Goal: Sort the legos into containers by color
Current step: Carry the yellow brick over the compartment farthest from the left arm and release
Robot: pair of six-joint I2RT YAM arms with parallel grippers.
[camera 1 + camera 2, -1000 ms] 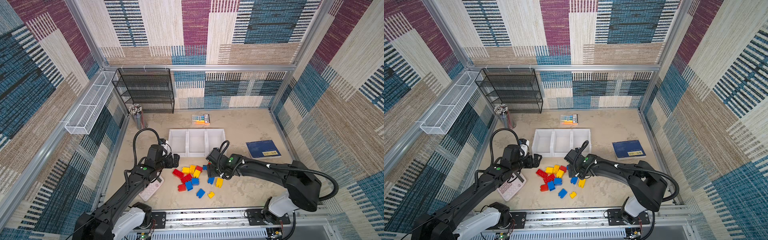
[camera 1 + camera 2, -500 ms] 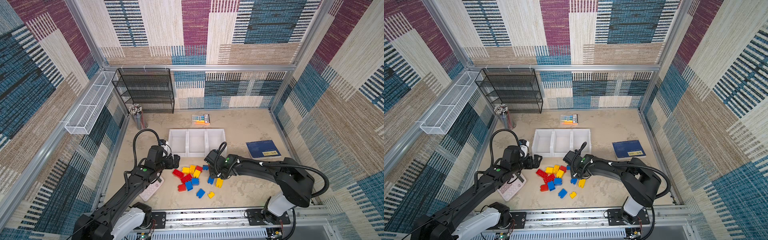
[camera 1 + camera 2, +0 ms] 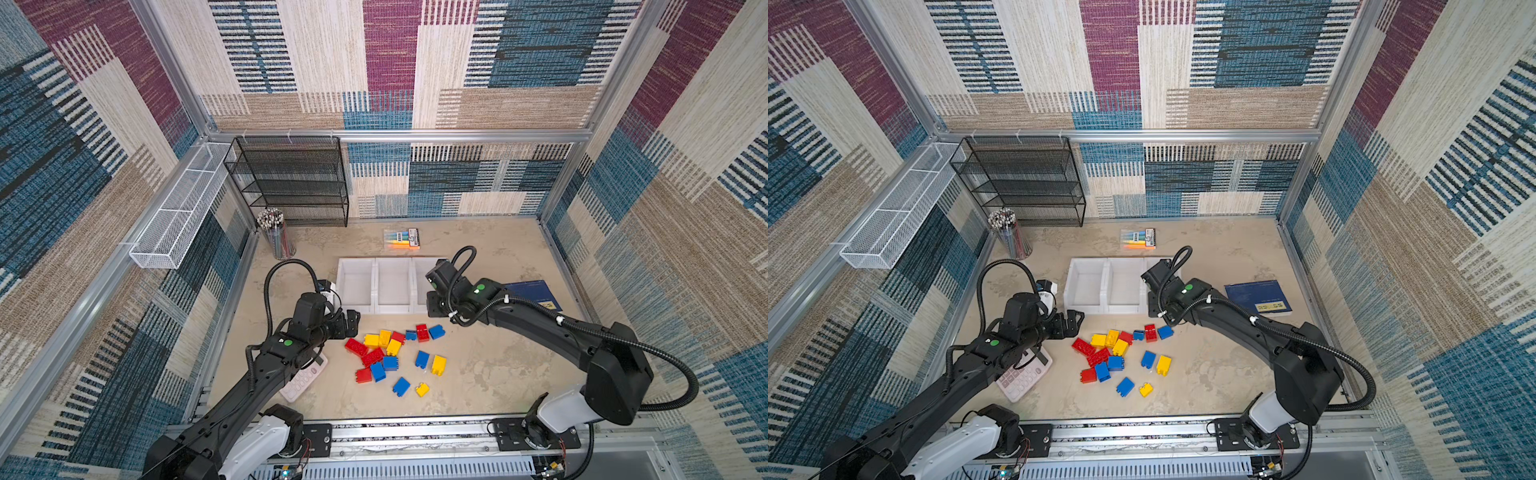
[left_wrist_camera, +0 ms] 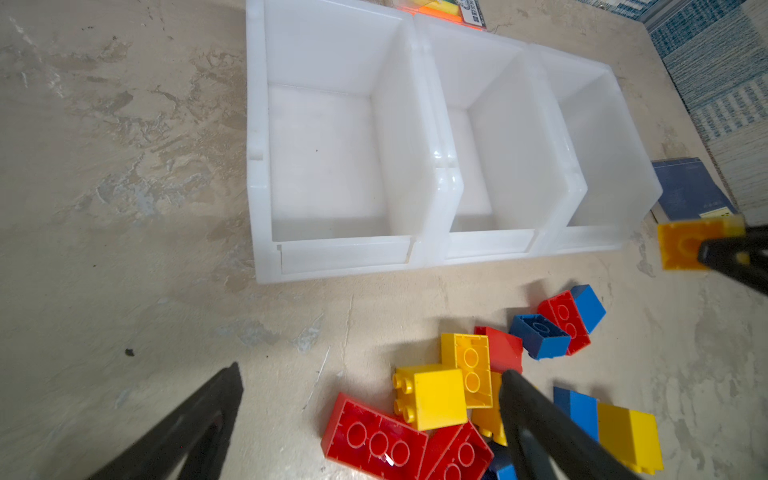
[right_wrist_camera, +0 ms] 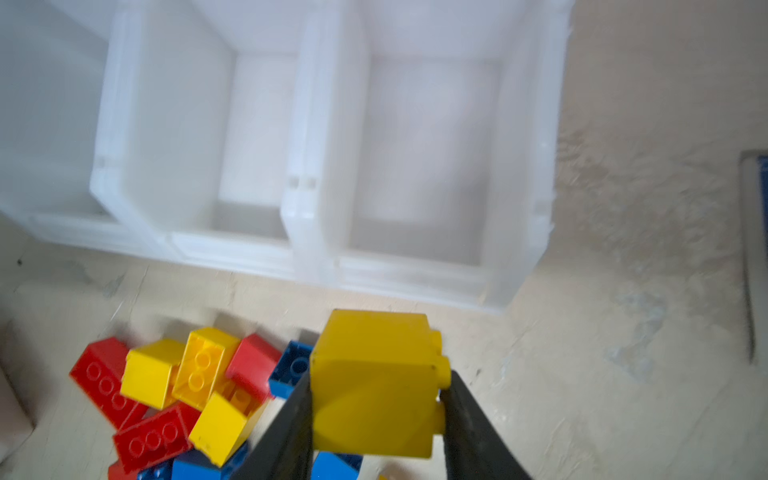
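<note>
Brick of yellow studded plastic [image 5: 370, 395] clamped by studded top and hollow underside in right pincer [image 5: 380, 374]; empty white plastic bins [image 5: 324, 145] just ahead. Likely light, rigid, slick: grip flat sides. Left pincer [image 4: 370, 370] gaping beside loose bricks [image 4: 432, 399].

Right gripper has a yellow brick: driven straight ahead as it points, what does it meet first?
Likely the low front wall of the right-end bin: the right gripper, shut on the yellow brick, points at it. Depth is unclear.
</note>
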